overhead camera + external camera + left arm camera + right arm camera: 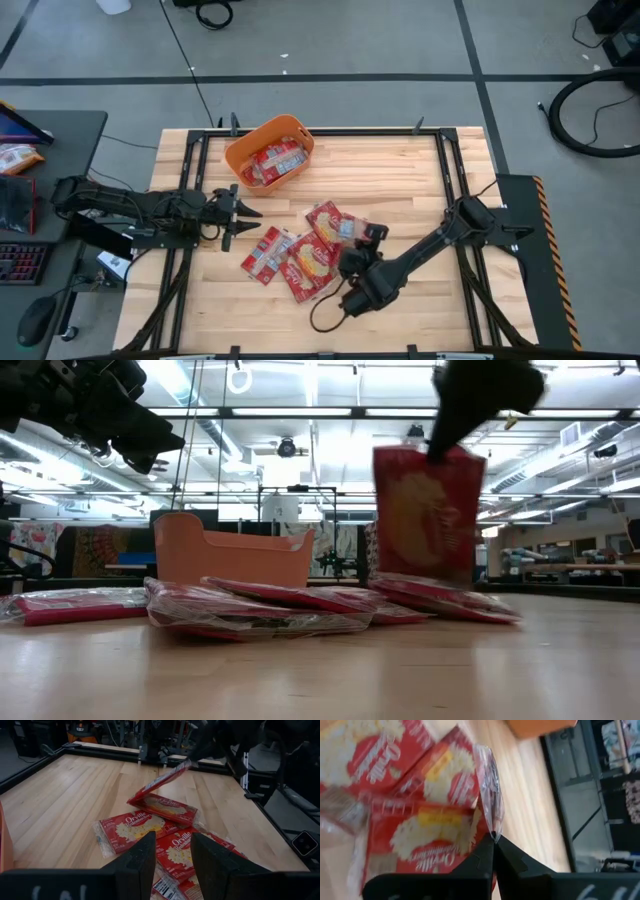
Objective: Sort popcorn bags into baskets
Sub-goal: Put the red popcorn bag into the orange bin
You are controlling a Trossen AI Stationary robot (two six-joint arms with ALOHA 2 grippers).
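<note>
An orange basket (pixel 240 152) stands at the table's far left with several red popcorn bags (pixel 275 160) lying in it. At least four more red bags (pixel 266 253) (pixel 310 267) (pixel 165 807) lie flat on the wood mid-table. My right gripper (pixel 358 240) is over them, shut on another bag (pixel 428 510), which hangs tilted below it. My left gripper (pixel 172 855) is open and empty, in the air between the basket and the loose bags, pointing toward the table's right edge. My right gripper pinches the held bag's clear wrapper edge (pixel 492 827) between its two fingertips, at the bag's top end. It comes at the bag from above. The bag hangs tilted below the fingers; its lower edge (pixel 131 800) is at, or just above, a flat bag beneath it.
Black frame rails (pixel 195 160) run along the table's left, right and far sides. Bare wood (pixel 400 170) lies between the basket and the right rail. A desk with a keyboard and mouse (pixel 30 260) stands off the table's left.
</note>
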